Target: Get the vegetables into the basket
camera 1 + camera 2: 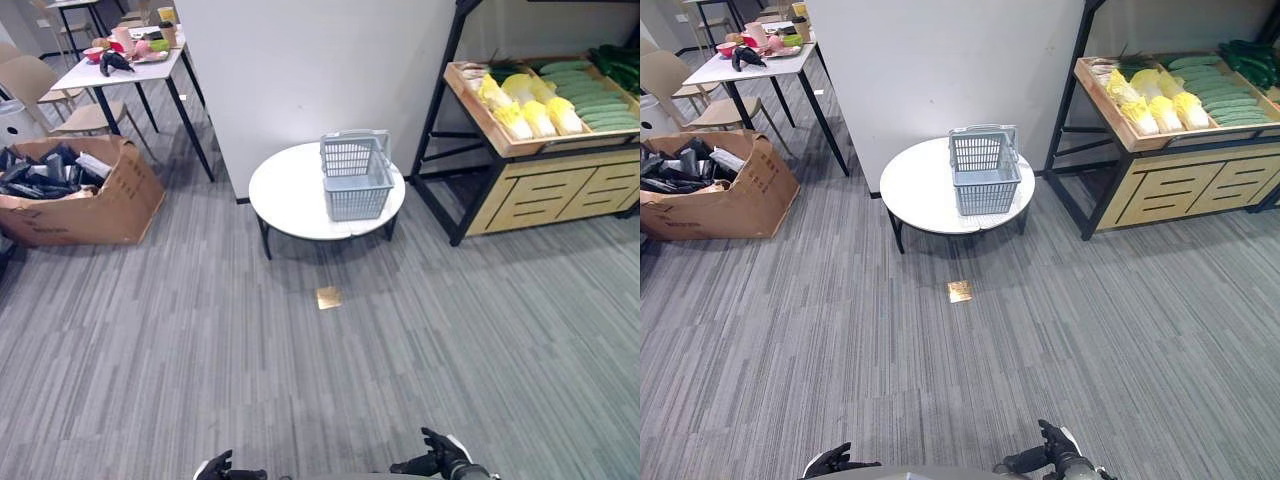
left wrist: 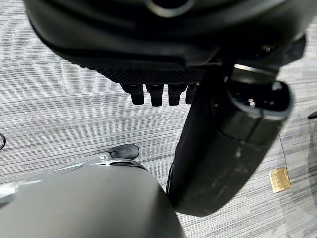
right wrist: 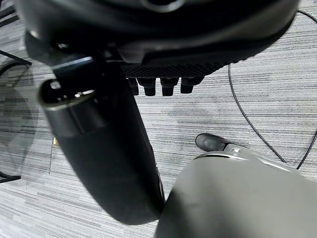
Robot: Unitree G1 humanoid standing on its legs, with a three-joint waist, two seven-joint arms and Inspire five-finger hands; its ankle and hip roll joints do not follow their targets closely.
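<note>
A grey plastic basket (image 1: 357,175) stands upright on a round white table (image 1: 285,195) in the middle of the room, its handle raised. The vegetables lie in a wooden shelf tray (image 1: 500,135) at the far right: yellow cabbages (image 1: 530,105) and green cucumbers (image 1: 590,95). My left hand (image 1: 215,467) and right hand (image 1: 440,460) hang low near my body, far from the table and shelf. In the wrist views the left fingers (image 2: 156,95) and right fingers (image 3: 163,87) are relaxed over the carpet with nothing in them.
A white wall block (image 1: 310,70) rises behind the round table. A cardboard box (image 1: 80,195) of dark items sits at left, with a cluttered white table (image 1: 120,65) and chairs (image 1: 40,85) behind it. A brass floor plate (image 1: 328,297) lies before the table.
</note>
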